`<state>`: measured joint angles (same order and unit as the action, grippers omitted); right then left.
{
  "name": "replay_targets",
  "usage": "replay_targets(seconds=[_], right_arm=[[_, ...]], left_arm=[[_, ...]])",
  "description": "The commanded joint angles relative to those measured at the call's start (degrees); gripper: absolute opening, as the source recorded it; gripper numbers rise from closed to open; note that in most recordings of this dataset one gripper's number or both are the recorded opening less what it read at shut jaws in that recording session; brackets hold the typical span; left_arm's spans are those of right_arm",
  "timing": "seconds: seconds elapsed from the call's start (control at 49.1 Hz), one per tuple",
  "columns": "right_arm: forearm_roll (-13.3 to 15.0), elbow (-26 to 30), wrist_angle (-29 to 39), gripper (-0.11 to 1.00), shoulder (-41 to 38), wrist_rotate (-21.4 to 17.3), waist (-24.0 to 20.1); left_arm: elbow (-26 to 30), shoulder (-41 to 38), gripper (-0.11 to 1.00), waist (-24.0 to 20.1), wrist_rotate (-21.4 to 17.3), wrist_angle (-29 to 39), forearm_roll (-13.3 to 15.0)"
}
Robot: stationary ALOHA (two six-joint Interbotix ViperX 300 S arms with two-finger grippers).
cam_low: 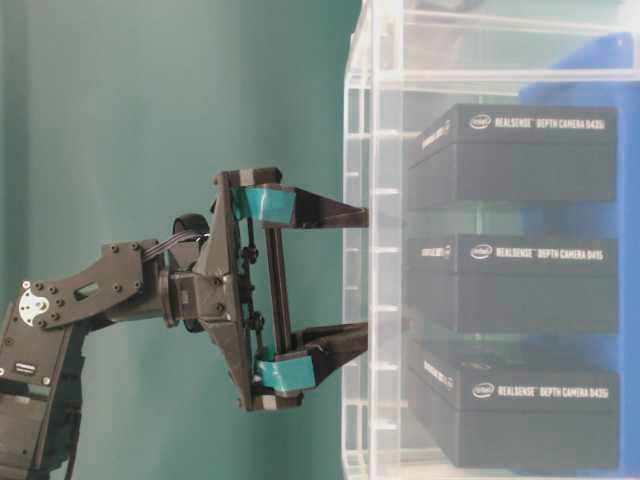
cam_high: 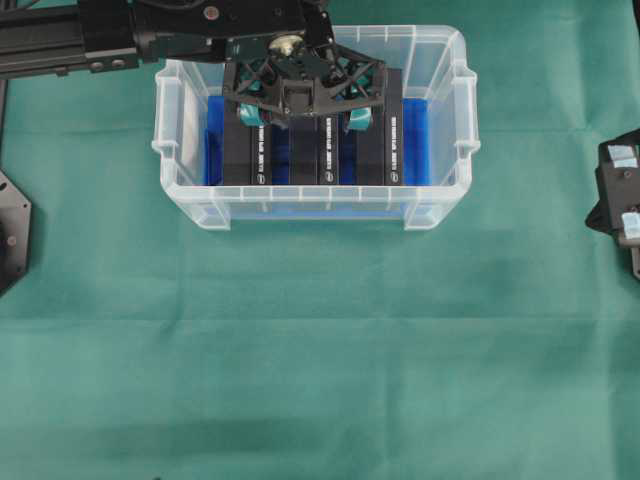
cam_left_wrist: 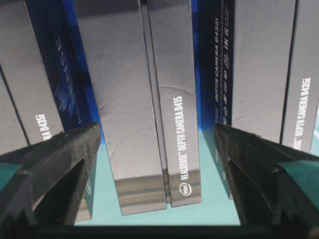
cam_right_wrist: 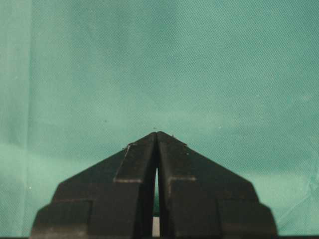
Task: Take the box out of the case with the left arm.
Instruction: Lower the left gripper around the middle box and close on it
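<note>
Three black Intel RealSense depth camera boxes lie side by side on the blue sheet inside the clear plastic case (cam_high: pixel 440 120), which stands on the green-covered table (cam_high: pixel 320 350). The left gripper (cam_high: pixel 303 108) hangs over the middle box (cam_high: pixel 303 150), jaws spread wide to either side of it, not gripping it. The right gripper (cam_right_wrist: pixel 156 135) sits well apart near the table's edge, jaws pressed together on nothing.

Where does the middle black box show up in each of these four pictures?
Overhead: middle box, centre of the clear case, partly under the left pincer.
Table-level: middle of three stacked-looking boxes.
Left wrist: centre, between the fingers.
Right wrist: not in it.
Shared landmark: white "DEPTH CAMERA" lettering on the boxes.
</note>
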<state>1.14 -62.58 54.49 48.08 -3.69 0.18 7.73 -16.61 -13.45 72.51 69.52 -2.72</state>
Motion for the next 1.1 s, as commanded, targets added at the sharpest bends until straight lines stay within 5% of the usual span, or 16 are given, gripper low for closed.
replay_targets(seconds=[0.0,1.079], right_arm=[[-0.09,1.41,0.18,-0.01,-0.18,-0.26,0.09],[-0.18,1.67,1.05,-0.01,-0.18,-0.26,0.09]], left_arm=[[0.09,0.79,0.96,0.18,0.18,-0.62,-0.18],[-7.73,0.7,0.92,0.0,3.16,-10.46,-2.2]])
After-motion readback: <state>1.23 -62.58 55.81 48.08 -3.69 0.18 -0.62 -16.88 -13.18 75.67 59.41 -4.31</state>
